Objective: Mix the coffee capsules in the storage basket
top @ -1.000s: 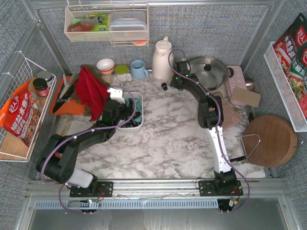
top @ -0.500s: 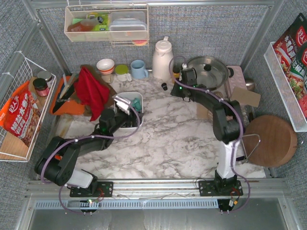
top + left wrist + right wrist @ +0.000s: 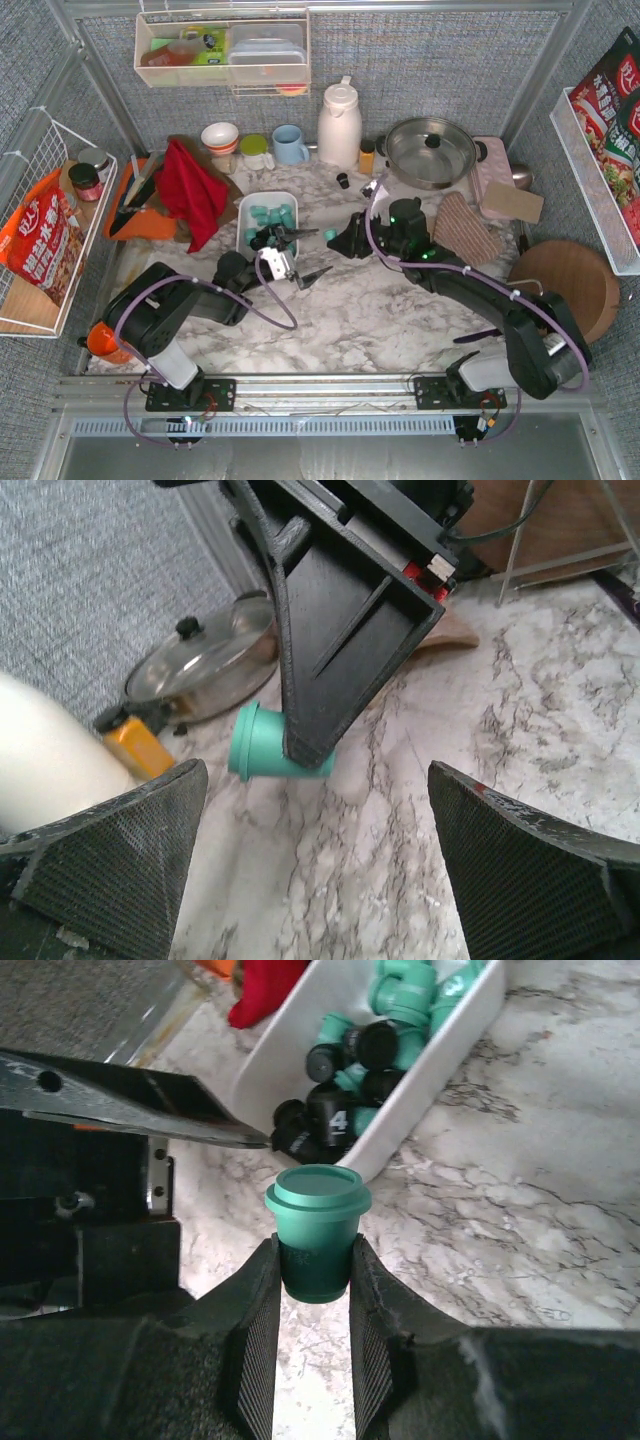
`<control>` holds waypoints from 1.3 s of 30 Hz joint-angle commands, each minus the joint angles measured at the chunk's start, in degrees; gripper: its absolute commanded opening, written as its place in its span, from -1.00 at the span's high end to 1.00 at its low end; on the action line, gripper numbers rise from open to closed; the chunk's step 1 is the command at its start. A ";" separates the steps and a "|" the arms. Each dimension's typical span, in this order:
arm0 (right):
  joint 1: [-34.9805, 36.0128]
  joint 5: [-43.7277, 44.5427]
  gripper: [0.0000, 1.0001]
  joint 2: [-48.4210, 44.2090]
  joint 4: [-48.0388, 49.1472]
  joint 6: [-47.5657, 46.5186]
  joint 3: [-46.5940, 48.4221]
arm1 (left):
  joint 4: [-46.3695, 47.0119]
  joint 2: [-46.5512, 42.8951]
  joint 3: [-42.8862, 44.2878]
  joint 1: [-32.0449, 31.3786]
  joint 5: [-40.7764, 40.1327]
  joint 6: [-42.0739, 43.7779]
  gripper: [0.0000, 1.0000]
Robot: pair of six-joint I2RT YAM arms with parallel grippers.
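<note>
The white storage basket (image 3: 252, 205) sits left of the table's centre and holds several teal and black coffee capsules (image 3: 271, 214). In the right wrist view the basket (image 3: 432, 1078) lies just beyond my fingers, with its capsules (image 3: 352, 1052) heaped inside. My right gripper (image 3: 338, 240) is shut on one teal capsule (image 3: 317, 1222), held on its side above the marble just right of the basket. My left gripper (image 3: 308, 255) is open and empty, just near-right of the basket. In the left wrist view the held teal capsule (image 3: 262, 752) shows ahead of the open left gripper (image 3: 320, 880).
A white thermos (image 3: 338, 122), a lidded pot (image 3: 432, 150), a small orange bottle (image 3: 367, 157) and mugs (image 3: 290, 144) stand along the back. A red cloth (image 3: 190, 190) lies left of the basket. A loose black capsule (image 3: 342, 181) lies behind it. A woven pad (image 3: 462, 228) lies right.
My left gripper has pulled out of the basket toward the near right, still wide open. My right arm has swung from beside the pot down to the basket, holding a teal capsule.
</note>
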 commanded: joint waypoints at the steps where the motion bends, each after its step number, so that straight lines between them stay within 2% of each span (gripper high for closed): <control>1: 1.20 -2.92 0.74 -3.42 4.52 1.73 -1.88 | 4.57 0.30 0.61 -1.91 -0.09 4.11 -0.99; 8: 2.81 -4.88 0.74 -5.07 2.73 1.85 -2.75 | 4.35 0.76 0.65 -3.91 -7.57 6.68 -0.99; 13: 3.48 -5.31 0.70 -5.50 2.03 1.98 -3.28 | 4.00 0.71 0.77 -4.89 -9.63 8.96 -0.97; 14: 3.56 -5.46 0.69 -5.60 2.02 2.11 -3.28 | 3.80 0.67 0.86 -5.08 -9.45 9.20 -0.91; 18: 3.82 -5.66 0.66 -5.39 2.14 2.52 -3.03 | 3.06 0.97 1.02 -5.55 -8.90 9.84 -0.43; 22: 3.93 -5.98 0.63 -4.53 2.22 2.78 -2.76 | 3.18 1.11 0.93 -6.05 -8.93 10.24 -0.26; 24: 4.02 -6.09 0.60 -4.09 2.37 2.97 -2.64 | 3.21 1.15 0.74 -6.17 -9.66 10.60 -0.12; 27: 4.01 -6.03 0.37 -3.60 1.52 2.86 -2.05 | 3.57 0.66 0.06 -6.26 -12.15 10.80 0.06; 30: 3.94 -5.37 0.06 -3.04 -1.72 1.36 -0.54 | 2.63 -0.27 -0.75 -6.21 -15.68 10.29 0.09; 32: 3.78 -4.37 -0.06 -2.51 -6.11 -1.34 1.66 | 0.65 -1.09 -1.07 -6.25 -18.18 9.26 0.10; 39: 0.56 4.61 -0.15 -2.68 -14.74 -8.83 8.06 | -5.87 -5.27 -2.71 -4.39 -27.84 4.28 0.18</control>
